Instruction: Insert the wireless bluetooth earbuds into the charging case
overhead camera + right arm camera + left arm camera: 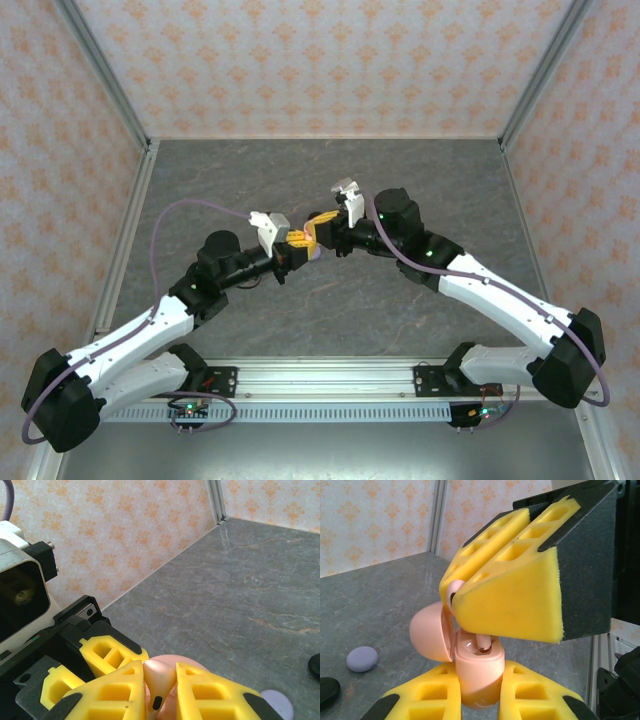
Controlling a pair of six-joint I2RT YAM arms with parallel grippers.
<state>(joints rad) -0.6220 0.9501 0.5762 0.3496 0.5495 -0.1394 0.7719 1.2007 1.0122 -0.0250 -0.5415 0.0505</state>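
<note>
The pink charging case (479,672) stands upright with its lid (431,632) swung open to the left. My left gripper (479,685) is shut on the case's body, a yellow foam finger on each side. My right gripper (160,687) comes down from above, shut on a pink earbud (161,676). In the left wrist view the earbud's stem (484,642) reaches into a well of the case, under the right gripper's fingers (520,580). In the top view both grippers meet above the table's middle, left gripper (293,243) against right gripper (322,228).
A lavender closed case (362,658) lies on the grey table (380,605), with a black object (327,690) beside it at the frame's edge. The right wrist view has the lavender case (277,703) and a black object (315,665) at its right edge. Patterned walls enclose the table.
</note>
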